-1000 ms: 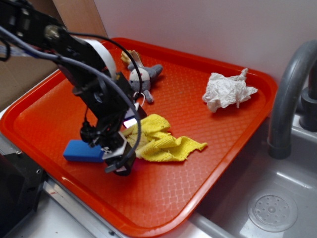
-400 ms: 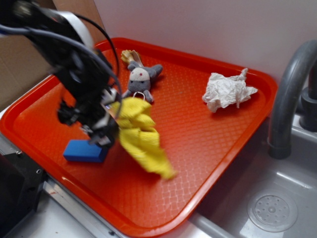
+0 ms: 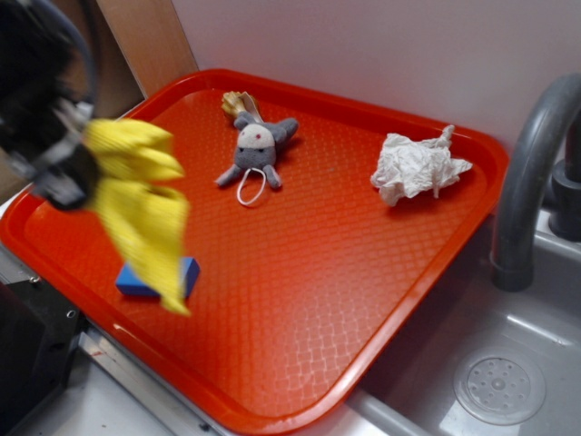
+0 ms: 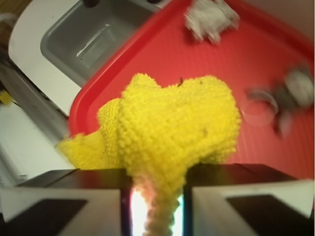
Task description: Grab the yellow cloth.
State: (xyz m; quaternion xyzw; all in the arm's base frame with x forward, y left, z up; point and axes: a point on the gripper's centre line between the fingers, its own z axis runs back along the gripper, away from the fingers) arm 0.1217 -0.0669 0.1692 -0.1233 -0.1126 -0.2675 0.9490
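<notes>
The pincer (image 4: 156, 189) is clamped onto a bunched fold of the yellow cloth (image 4: 172, 132), its two dark blocky fingers (image 4: 64, 184) pressing from either side so that only a narrow strip of cloth squeezes between them. Up close, the cloth shows a nubby, looped terry weave, soft and puffed into rounded lobes above the grip. In the exterior view the cloth (image 3: 141, 204) hangs clear of the surface at the left of the picture, draping down in a limp, wrinkled, blurred streak from the dark pincer (image 3: 68, 177), its lower tip passing in front of the blue block (image 3: 136, 282). That block is a flat rectangular slab lying near the tray's left edge. The red tray (image 3: 363, 300) is smooth plastic with a fine diamond-embossed floor and a raised rounded rim. A small grey plush toy (image 3: 254, 150) with a white face lies at the far side, a thin white loop at its base. A crumpled white tissue wad (image 3: 418, 168) sits toward the right rim. Beside the tray, a grey curved faucet (image 3: 531, 173) rises over a grey sink (image 3: 499, 381).
</notes>
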